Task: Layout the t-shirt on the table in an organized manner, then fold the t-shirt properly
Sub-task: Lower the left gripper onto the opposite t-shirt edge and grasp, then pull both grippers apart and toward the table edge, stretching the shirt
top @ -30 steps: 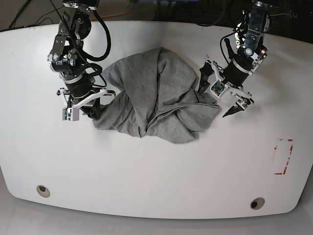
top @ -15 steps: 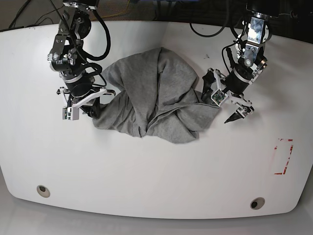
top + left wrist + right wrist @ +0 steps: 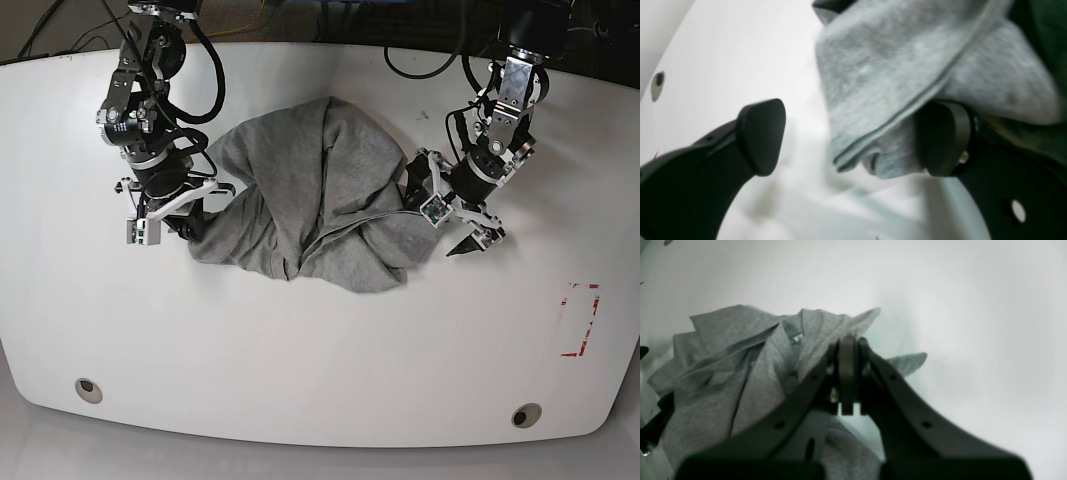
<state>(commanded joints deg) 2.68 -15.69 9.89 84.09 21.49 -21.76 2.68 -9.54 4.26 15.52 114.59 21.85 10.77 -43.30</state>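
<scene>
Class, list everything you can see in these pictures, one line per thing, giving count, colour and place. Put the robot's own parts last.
t-shirt: one, heather grey, crumpled in a heap at the middle of the table, between the two arms.
table: one, glossy white, curved edges, fills the base view.
grommets: two, round grey, near the front edge, one at each side.
red dashed rectangle: one, red, on the tabletop by the base view's right edge.
cables: several, black, along the far edge.
right claw: one, black, shut on a fold of the t-shirt at its edge.
left claw: one, black, open around the hemmed edge of the t-shirt, one finger clear of the cloth.
</scene>
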